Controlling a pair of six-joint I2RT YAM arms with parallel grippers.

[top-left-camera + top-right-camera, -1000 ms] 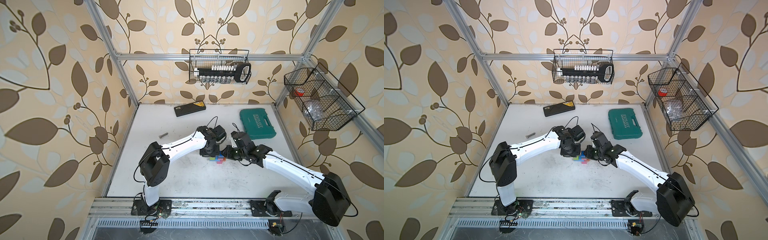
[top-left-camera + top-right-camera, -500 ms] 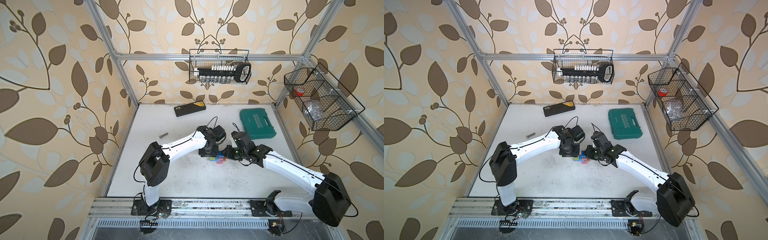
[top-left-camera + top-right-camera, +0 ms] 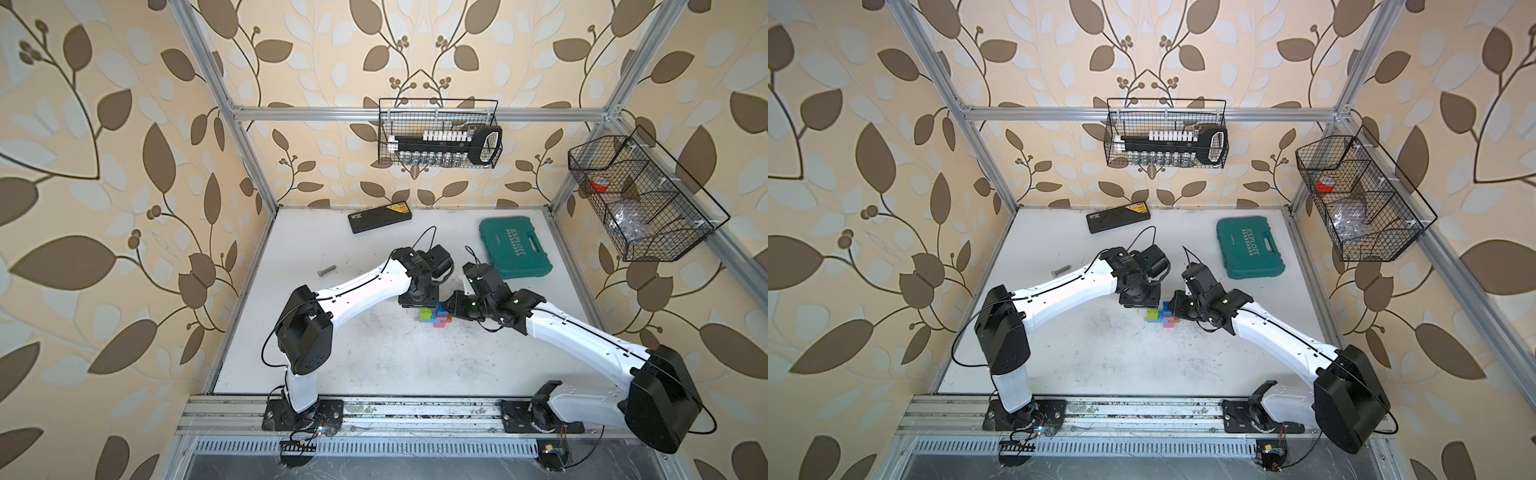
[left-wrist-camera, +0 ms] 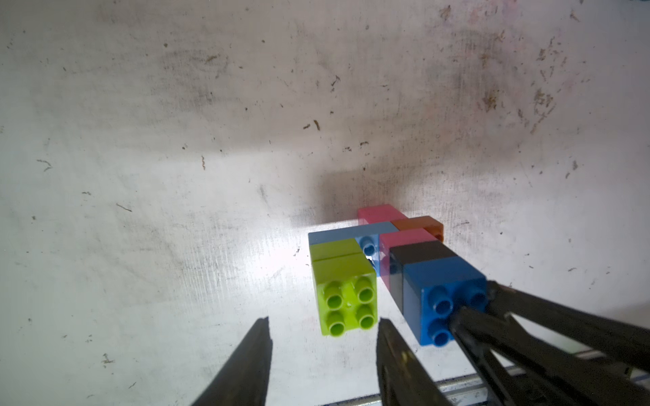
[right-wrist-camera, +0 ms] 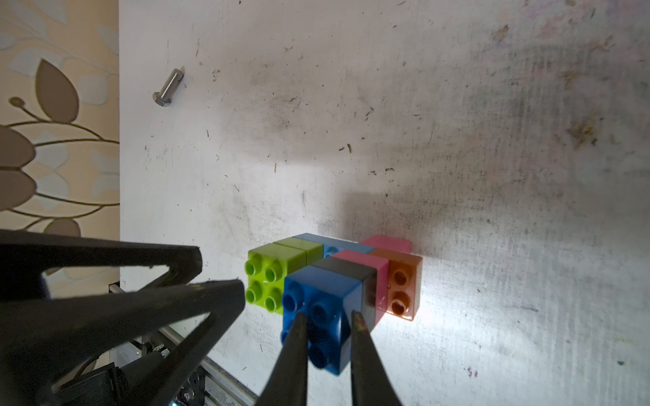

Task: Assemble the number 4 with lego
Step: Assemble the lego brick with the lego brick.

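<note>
Change: the left gripper (image 4: 322, 321) has let go; its jaws stand apart just short of the lime green brick (image 4: 346, 281).
Meaning: the number 4 (image 3: 434, 318) looks finished.
Right gripper (image 5: 327, 316): pinched on the dark blue brick (image 5: 330, 284) at its studs.
Location: upright on the table (image 3: 374, 365), between the arms.
Materials: glossy hard plastic, square studded blocks; scuffed white tabletop.

The number 4 (image 5: 346, 272) — multicoloured joined bricks — stands upright, studs up.

Robot test cell, lab-type; aluminium-profile frame (image 3: 415, 113) around white table (image 3: 374, 365); leaf wallpaper panels (image 3: 104, 166) as walls; wire basket (image 3: 436, 100) with socket set (image 3: 432, 143); teal tool case (image 3: 515, 249); loose bolt (image 3: 326, 272); slotted mounting rail (image 3: 415, 411).
</note>
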